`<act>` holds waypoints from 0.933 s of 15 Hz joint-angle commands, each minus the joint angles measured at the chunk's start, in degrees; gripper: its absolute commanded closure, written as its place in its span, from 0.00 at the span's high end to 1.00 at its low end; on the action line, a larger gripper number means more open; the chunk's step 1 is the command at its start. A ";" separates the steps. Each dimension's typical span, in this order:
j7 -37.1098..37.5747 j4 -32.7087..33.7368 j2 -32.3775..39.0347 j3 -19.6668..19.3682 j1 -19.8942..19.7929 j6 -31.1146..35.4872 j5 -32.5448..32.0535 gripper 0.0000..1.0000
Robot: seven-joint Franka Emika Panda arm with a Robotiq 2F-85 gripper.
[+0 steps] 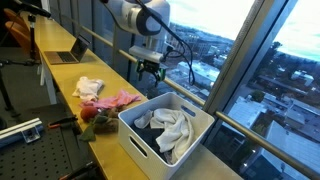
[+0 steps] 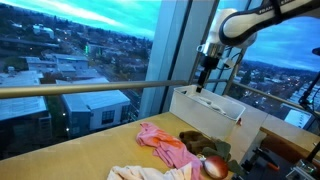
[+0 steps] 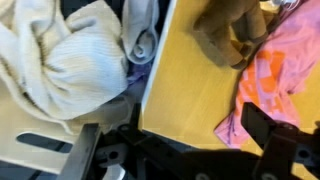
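Hand (image 1: 150, 70) upper centre, hovering above far rim of white bin (image 1: 138, 142); fingers apparently spread, empty. Pink cloth (image 1: 116, 100) left, on bench (image 1: 58, 75). Lowering should clear rim.

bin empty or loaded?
Loaded: a white cloth and dark clothes lie inside the bin; the wrist view shows them too.

We see a white bin (image 1: 135, 142) with a ribbed cream cloth (image 3: 70, 60) and a dark grey cloth (image 1: 145, 122) inside. The tabletop (image 3: 185, 90) is plain honey-tan. On it are a pink cloth (image 1: 118, 100) shading to orange, a brown stuffed toy (image 3: 225, 35), a white cloth (image 1: 90, 87) and a red thing (image 2: 213, 167). The pincer (image 1: 150, 72) is black and the arm (image 1: 135, 15) white.
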 commanded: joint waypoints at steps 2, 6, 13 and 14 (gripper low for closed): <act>1.45 -2.72 5.75 1.29 2.51 3.71 -0.56 1.00; 2.16 -1.60 13.16 2.38 5.80 6.44 -1.82 1.00; 3.95 3.10 24.17 4.27 11.66 8.49 -3.09 1.00; 4.11 3.90 25.20 4.43 12.38 8.27 -3.20 1.00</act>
